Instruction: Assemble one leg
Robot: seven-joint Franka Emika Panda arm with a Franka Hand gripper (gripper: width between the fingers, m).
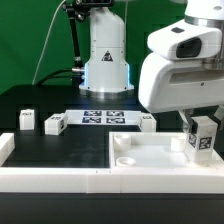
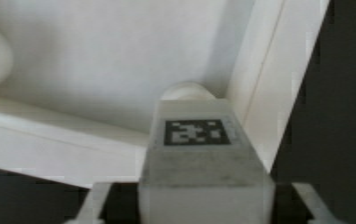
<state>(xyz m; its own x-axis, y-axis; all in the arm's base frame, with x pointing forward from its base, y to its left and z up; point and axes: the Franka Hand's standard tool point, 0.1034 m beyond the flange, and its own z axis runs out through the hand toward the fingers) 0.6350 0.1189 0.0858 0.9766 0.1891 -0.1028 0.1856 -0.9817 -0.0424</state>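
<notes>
My gripper (image 1: 203, 137) is shut on a leg (image 1: 203, 140), a small white post with a black-and-white tag, and holds it upright over the near right corner of the large white square panel (image 1: 150, 160). In the wrist view the held leg (image 2: 200, 145) fills the middle between my fingers (image 2: 107, 200), its far end over a round corner socket (image 2: 193, 91) of the panel (image 2: 122, 60). Three other legs lie on the black table: one (image 1: 27, 120) at the exterior view's left, one (image 1: 55, 123) beside it, one (image 1: 147, 122) just behind the panel.
The marker board (image 1: 105, 117) lies flat on the table between the loose legs. The robot base (image 1: 106, 65) stands behind it. A white rim (image 1: 50, 178) runs along the table's front and left edges.
</notes>
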